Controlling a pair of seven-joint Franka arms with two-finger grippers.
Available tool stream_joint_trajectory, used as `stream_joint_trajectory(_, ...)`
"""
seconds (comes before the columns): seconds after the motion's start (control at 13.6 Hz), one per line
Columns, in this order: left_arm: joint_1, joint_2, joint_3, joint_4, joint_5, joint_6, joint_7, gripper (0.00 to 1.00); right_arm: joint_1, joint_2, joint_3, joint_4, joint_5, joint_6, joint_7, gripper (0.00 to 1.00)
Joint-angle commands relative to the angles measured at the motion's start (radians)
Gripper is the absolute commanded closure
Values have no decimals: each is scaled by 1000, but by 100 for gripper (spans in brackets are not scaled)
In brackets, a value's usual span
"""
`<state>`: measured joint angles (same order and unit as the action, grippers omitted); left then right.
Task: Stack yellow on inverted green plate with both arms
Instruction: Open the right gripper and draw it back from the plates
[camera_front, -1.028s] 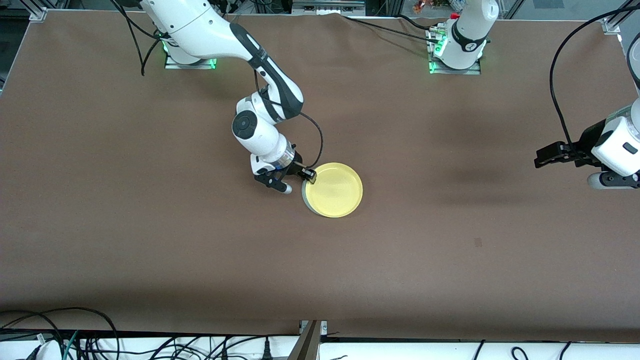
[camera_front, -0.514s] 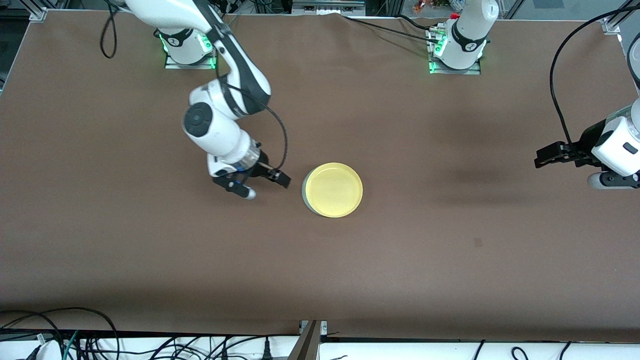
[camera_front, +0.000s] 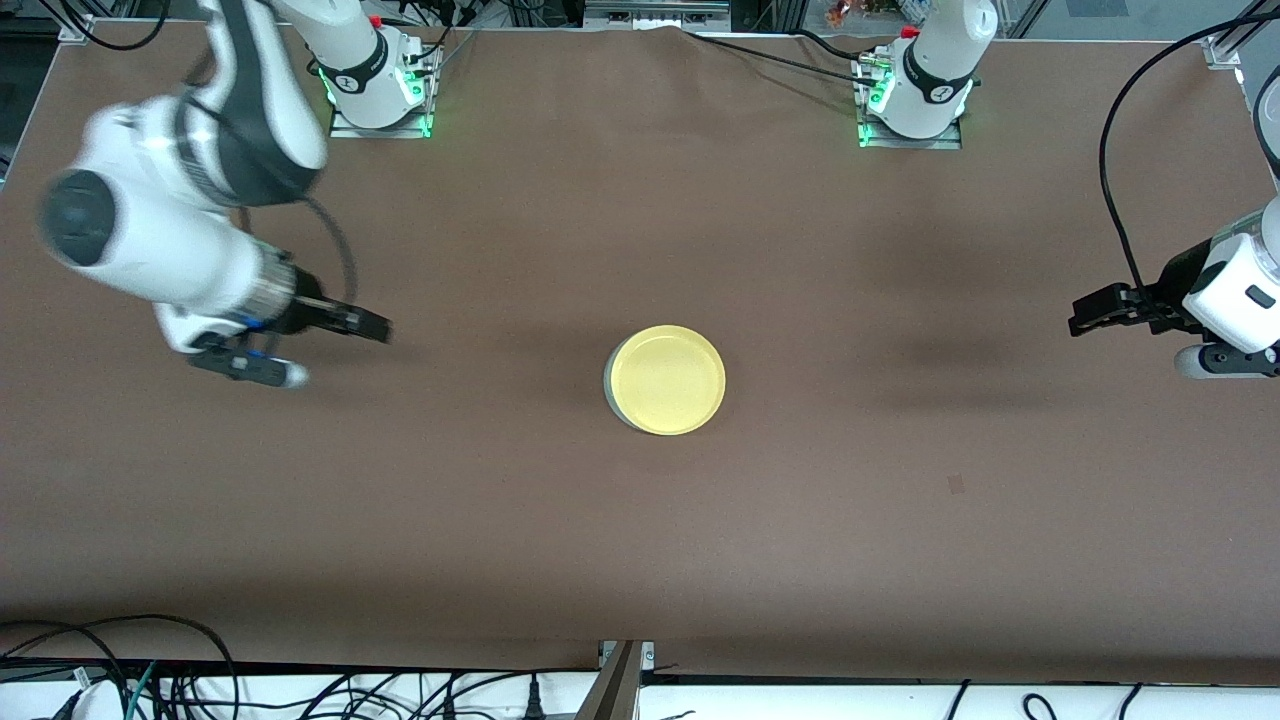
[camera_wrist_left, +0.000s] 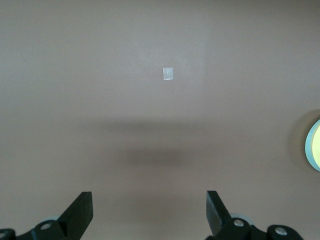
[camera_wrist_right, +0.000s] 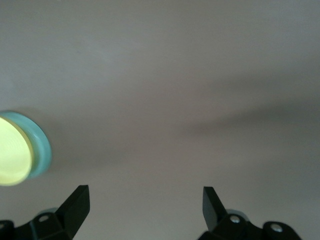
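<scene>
The yellow plate (camera_front: 667, 378) lies right way up on the inverted green plate (camera_front: 609, 388) in the middle of the table; only a thin sliver of green rim shows. My right gripper (camera_front: 373, 327) is open and empty, in the air over bare table toward the right arm's end, well apart from the stack. Its wrist view (camera_wrist_right: 145, 195) shows the yellow plate (camera_wrist_right: 10, 157) on the green plate (camera_wrist_right: 42, 150) at the picture's edge. My left gripper (camera_front: 1080, 318) is open and empty, waiting over the left arm's end of the table. Its wrist view (camera_wrist_left: 150, 200) catches the stack's rim (camera_wrist_left: 314, 145).
The brown table cover (camera_front: 640, 520) is bare round the stack. A small pale patch (camera_wrist_left: 168, 73) lies on it under the left gripper's view, and a faint mark (camera_front: 955, 485) shows nearer the front camera. Cables (camera_front: 150, 680) run along the front edge.
My right gripper has left the rim of the yellow plate and swung away toward the right arm's end of the table. The stack and the left arm have not moved.
</scene>
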<state>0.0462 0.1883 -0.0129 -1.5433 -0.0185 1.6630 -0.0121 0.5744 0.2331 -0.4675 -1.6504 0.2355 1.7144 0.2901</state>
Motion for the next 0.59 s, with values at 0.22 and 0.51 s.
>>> stream_joint_trajectory(0.22,0,3,2,14,-14,-5,21,0,-4,-50,10,273,-239,-387,-23,0)
stream_joint_trajectory(0.51,4,3,2,14,-15,-5,21,0,-382,-143,361,178,-243,-317,-133,0)
